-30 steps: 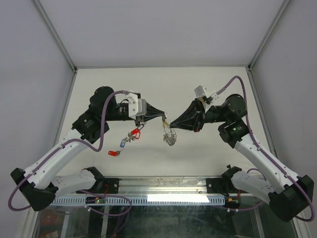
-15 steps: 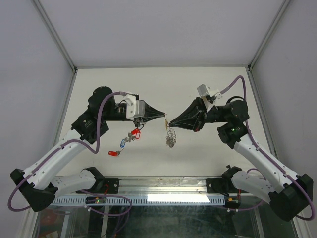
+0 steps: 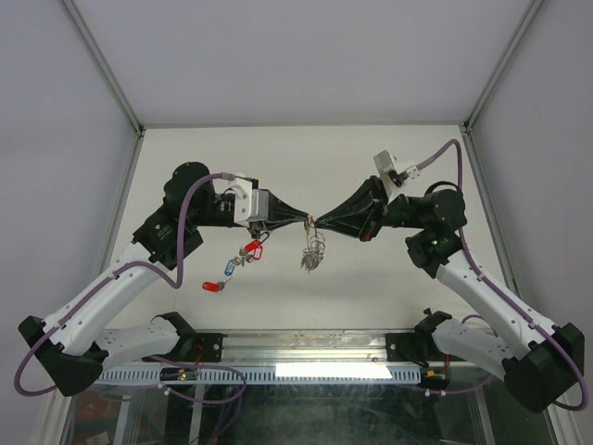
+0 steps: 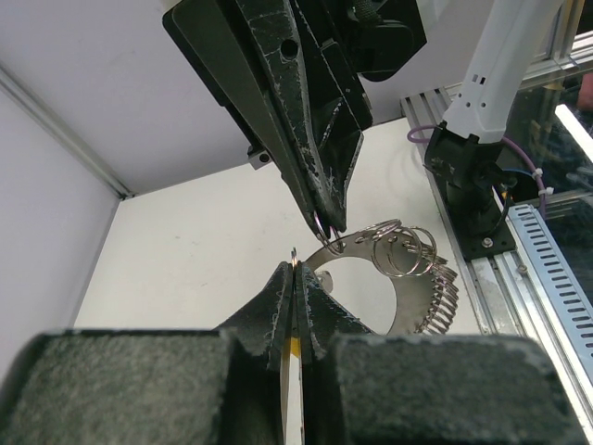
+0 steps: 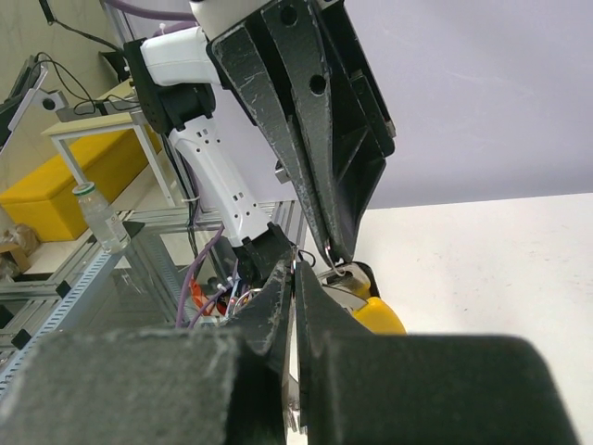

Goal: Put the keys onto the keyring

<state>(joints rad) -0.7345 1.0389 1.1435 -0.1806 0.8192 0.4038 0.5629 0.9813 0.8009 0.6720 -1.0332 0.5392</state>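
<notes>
Seen dangling above the counter from the point where the closed fingers [image 3: 289, 217] meet: the keyring [image 3: 313, 252], a tangle of thin silver wire loops with silver blades bunched below; lying flat to its left in a slanting row: keys [image 3: 239, 260] tagged red [image 3: 250, 247], blue [image 3: 228, 270] and red [image 3: 211, 286].

Keyring [image 3: 311, 223] too small to resolve (top view); yellow tag [image 5: 378, 317] mostly hidden.
</notes>
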